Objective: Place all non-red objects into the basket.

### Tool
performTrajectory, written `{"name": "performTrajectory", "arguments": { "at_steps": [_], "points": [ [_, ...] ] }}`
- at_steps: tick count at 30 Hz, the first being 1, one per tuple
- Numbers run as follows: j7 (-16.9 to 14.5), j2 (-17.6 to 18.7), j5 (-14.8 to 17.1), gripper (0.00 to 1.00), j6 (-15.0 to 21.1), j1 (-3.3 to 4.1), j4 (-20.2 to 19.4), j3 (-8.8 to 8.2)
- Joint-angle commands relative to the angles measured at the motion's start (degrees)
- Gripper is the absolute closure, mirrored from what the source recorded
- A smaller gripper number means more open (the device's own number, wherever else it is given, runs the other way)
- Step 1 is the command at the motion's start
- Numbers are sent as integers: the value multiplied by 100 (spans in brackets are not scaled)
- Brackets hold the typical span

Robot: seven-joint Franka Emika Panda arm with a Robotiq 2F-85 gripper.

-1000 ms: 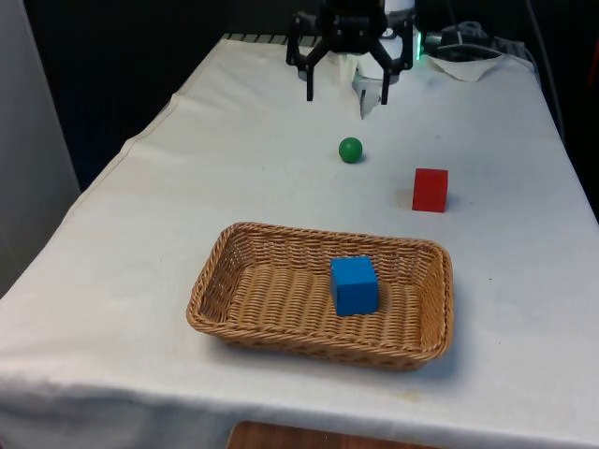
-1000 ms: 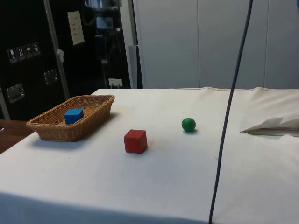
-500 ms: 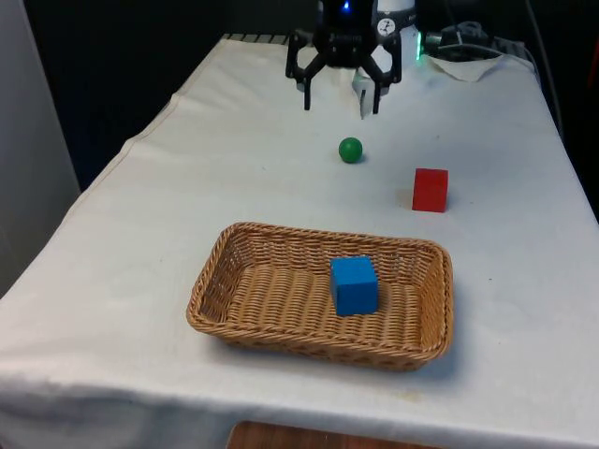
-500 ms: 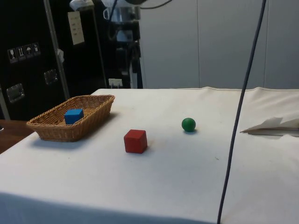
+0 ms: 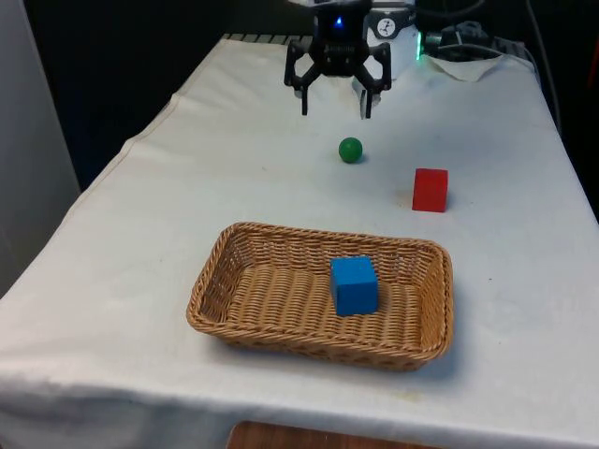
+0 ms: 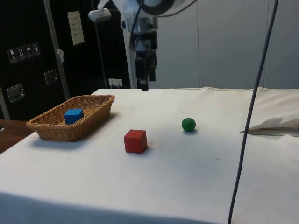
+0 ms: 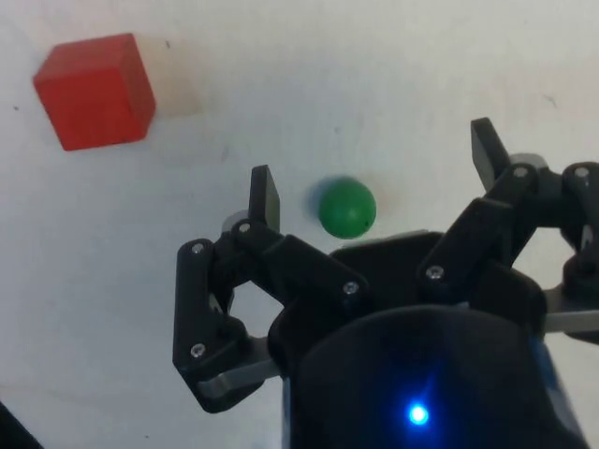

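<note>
Gripper (image 5: 335, 103) hangs in the air above the far end of the table (image 5: 168, 215), fingers spread wide, holding nothing. In the front view its upper body is cut off by the frame edge; the two fingertips show dark against the white cloth. In the side view the gripper (image 6: 144, 79) hangs below the white arm, seen nearly edge-on, so the gap between the fingers can't be read there. The wrist view settles it: gripper (image 7: 372, 182) open, with the green ball (image 7: 347, 207) lying on the cloth in the gap between the fingers, nearer one finger, untouched; the height above it is hard to judge.

Green ball (image 5: 350, 149) sits on the cloth at about 5 o'clock from the gripper in the front view, near it but apart. In the side view the ball (image 6: 188, 124) is at roughly 4 o'clock from the gripper, well below it.

Red cube (image 5: 430, 190) rests on the cloth at 4 o'clock from the ball in the front view, well apart; also seen in the side view (image 6: 135, 141) and the wrist view (image 7: 95, 91).

Wicker basket (image 5: 215, 271) stands on the near half of the table, at 6 o'clock from the ball. The blue cube (image 5: 354, 285) lies inside it, toward the front view's right. In the side view the basket (image 6: 88, 112) wall hides the blue cube's (image 6: 74, 115) lower part.
</note>
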Motion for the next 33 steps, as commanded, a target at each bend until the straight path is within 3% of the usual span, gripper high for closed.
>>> {"name": "performTrajectory", "arguments": {
  "at_steps": [1,14,15,22,25,26,33],
  "points": [
    [11,-52,-69,0,132,-6,-143,-29],
    [-166,-212,-40,0,728,-11,-1031,-178],
    [-160,-172,0,0,613,0,-928,-155],
    [-252,-212,-11,0,1152,-11,-1536,-252],
    [-269,-201,6,0,1312,-11,-1719,-252],
    [-241,-183,6,0,1209,-6,-1644,-252],
    [-275,-138,86,0,1616,-6,-2005,-201]
  ]
}}
